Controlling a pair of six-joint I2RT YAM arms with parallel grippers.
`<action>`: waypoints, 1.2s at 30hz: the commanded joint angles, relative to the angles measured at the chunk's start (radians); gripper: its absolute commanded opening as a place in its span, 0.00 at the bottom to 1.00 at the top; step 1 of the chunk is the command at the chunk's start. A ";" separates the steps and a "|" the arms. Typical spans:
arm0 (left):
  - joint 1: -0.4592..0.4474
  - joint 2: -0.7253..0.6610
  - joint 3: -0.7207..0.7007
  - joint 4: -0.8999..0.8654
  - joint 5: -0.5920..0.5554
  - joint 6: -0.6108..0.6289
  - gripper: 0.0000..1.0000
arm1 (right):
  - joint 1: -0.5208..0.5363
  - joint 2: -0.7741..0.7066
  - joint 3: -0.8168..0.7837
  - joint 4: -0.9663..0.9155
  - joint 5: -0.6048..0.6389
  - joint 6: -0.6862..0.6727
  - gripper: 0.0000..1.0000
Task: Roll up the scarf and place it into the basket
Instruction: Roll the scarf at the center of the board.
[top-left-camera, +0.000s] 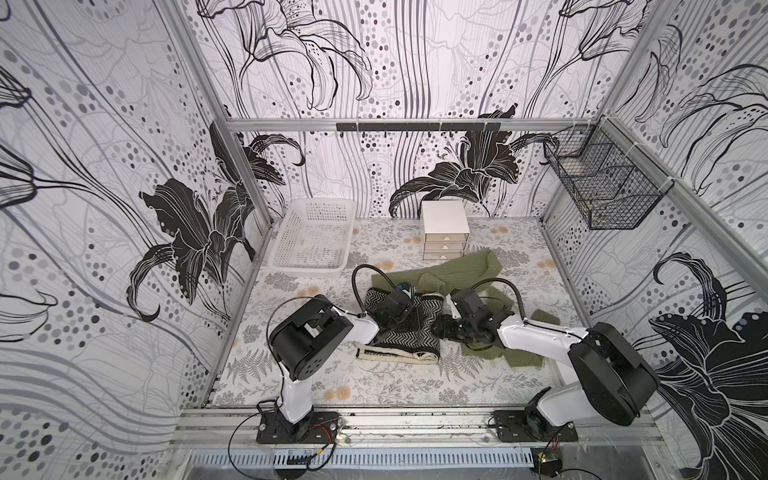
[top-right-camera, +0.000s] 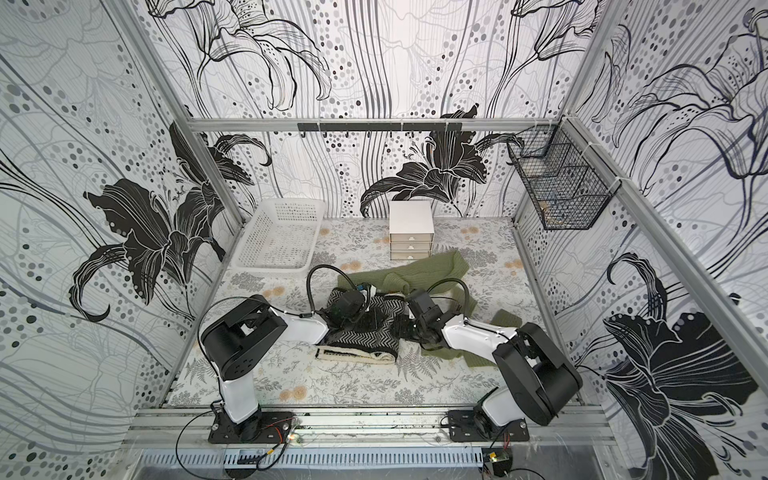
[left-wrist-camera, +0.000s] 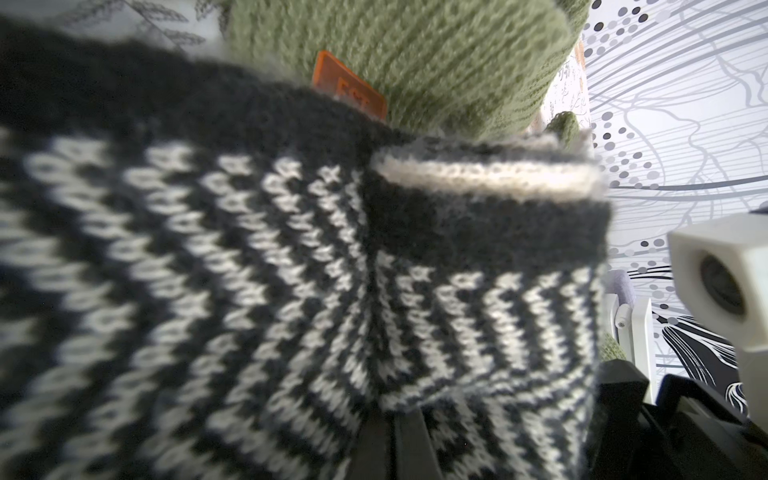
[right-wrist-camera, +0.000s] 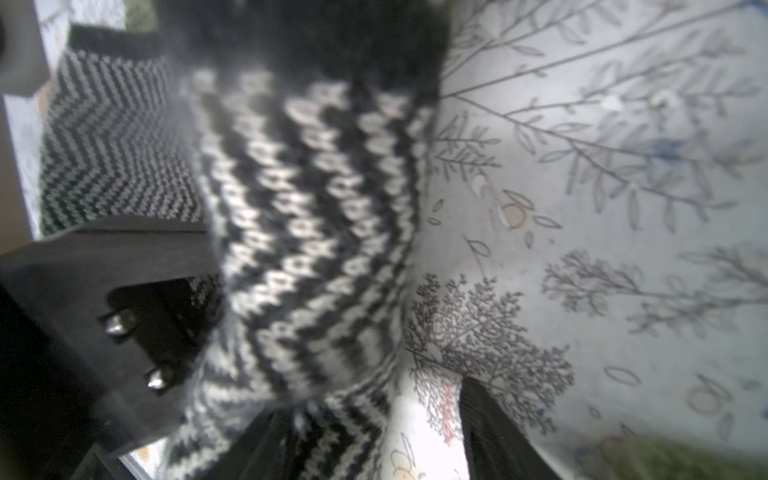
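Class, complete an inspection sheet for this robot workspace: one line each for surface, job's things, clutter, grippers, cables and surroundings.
Surface: fern-printed table cover, lying flat.
Job's things: black-and-white herringbone knitted scarf mid-table, partly folded; shallow white perforated plastic basket in a far corner, empty.
Clutter: green knitted cloth sprawled behind and beside the scarf; small white three-drawer unit, drawers shut.
Grippers: left gripper shut on the scarf; right gripper open, a scarf fold between its fingers.
Cables: black cable loops arching above both wrists.
Surroundings: flower-patterned walls; black wire mesh basket and black hook rail mounted on them.
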 joint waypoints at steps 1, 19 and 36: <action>0.010 0.035 -0.039 -0.119 -0.030 -0.008 0.00 | -0.008 -0.042 -0.043 0.105 0.026 0.102 0.63; 0.018 0.038 -0.034 -0.118 -0.025 -0.013 0.00 | -0.008 0.150 -0.120 0.542 -0.148 0.231 0.05; 0.124 -0.208 -0.043 -0.306 0.003 0.108 0.74 | 0.017 -0.032 0.214 -0.529 0.072 -0.105 0.00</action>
